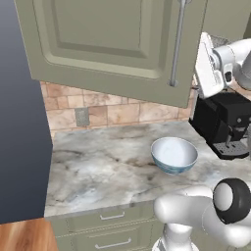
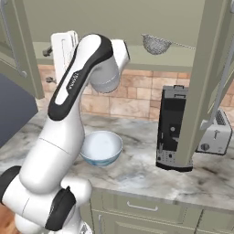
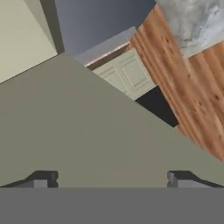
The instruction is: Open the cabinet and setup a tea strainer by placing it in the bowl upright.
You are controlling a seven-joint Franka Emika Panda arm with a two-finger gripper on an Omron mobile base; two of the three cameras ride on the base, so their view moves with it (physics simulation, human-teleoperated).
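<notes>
High on the open shelf of the cabinet (image 2: 137,18), the tea strainer (image 2: 156,44) sits near the shelf's front edge, with its thin handle pointing right. Below it on the marble bench (image 1: 98,166), the bowl (image 1: 174,155) stands upright, white inside, just left of the black coffee machine (image 1: 223,122); a toaster (image 2: 215,132) stands farther right. Up beside the swung-out door (image 1: 112,44), the tool (image 3: 111,179) has its fingertips (image 3: 43,180) spread wide apart, with nothing between them.

Even, soft rendered light; faint shadows, slight blur.
</notes>
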